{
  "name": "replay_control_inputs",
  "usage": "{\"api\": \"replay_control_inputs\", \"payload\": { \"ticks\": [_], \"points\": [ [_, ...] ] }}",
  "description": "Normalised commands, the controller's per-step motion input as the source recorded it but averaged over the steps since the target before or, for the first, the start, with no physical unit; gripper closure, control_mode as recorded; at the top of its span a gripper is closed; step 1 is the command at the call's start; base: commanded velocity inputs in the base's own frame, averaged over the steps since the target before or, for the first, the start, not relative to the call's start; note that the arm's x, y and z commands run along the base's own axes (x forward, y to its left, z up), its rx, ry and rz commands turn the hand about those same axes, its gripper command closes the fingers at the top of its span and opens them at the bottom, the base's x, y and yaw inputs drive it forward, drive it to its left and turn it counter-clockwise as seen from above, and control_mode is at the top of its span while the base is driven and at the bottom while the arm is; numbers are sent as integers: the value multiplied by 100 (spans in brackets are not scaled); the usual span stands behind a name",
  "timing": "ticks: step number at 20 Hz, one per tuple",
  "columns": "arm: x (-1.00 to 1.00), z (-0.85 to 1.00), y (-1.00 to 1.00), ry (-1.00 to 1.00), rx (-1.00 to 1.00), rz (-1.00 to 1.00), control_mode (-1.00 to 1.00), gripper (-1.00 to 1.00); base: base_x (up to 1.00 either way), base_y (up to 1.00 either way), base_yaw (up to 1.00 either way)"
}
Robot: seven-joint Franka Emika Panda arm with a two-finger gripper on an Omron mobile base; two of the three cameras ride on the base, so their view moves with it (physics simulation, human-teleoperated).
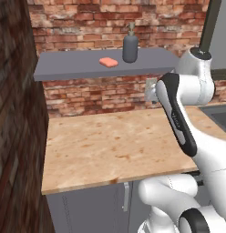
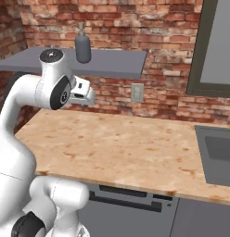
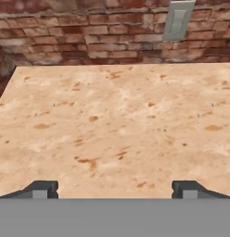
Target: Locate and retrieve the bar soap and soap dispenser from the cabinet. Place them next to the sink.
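So the bar soap [image 1: 108,62] is lying flat on the grey shelf panel of the cabinet [image 1: 74,68], up on the brick wall [image 1: 101,95], and the soap dispenser [image 1: 130,45] is standing upright just beside it, toward the sink side. From my right base camera the dispenser [image 2: 82,45] pokes up right behind my own elbow joint, so I can't see the bar from there. Both are well above the bench [image 1: 115,145], which is this speckled wood-look slab running along the wall. My claw [image 3: 115,190] is hanging over the bench, pointed down and toward the wall, fingers spread wide with nothing between them, just bare benchtop [image 3: 112,125] in front. There's a grey wall outlet [image 3: 177,19] on the bricks ahead and to the right of the claw, below the shelf. The sink [image 2: 219,152] sits at the far right end of the bench, well apart from the soap stuff, with a dark-framed window [image 2: 214,46] above it.
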Motion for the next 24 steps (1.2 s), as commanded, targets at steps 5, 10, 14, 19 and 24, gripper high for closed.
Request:
{"api": "replay_control_inputs", "payload": {
  "ticks": [5,10,14,19,24],
  "points": [
    [1,84,11,-13,0,0,-100,-100,0,0,0],
    [26,63,20,-15,1,-2,-100,-100,0,0,0],
    [48,43,5,-21,4,0,-100,-100,0,0,0],
    [69,21,17,-15,1,1,-100,-100,0,0,0],
    [58,30,26,-12,-2,15,-100,-100,0,0,0]
  ]
}}
